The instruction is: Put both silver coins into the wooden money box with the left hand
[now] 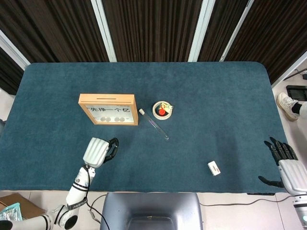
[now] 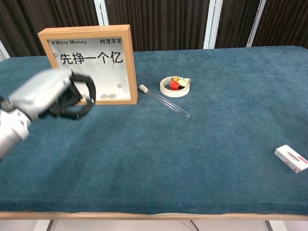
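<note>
Wooden money box point(image 2: 88, 65) stands upright mid-table, several coins point(image 2: 109, 96) already lying behind its glass. Left hand point(image 2: 54, 95) hovers in front, fingers curled; whether it carries a coin, I cannot tell. Right hand point(image 1: 284, 161) idles spread at the table's edge.

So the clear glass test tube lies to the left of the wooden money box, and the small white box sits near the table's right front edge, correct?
Not quite. The clear glass test tube lies to the right of the wooden money box, between it and the small round dish, as the head view shows. The small white box does sit near the right front edge.
</note>
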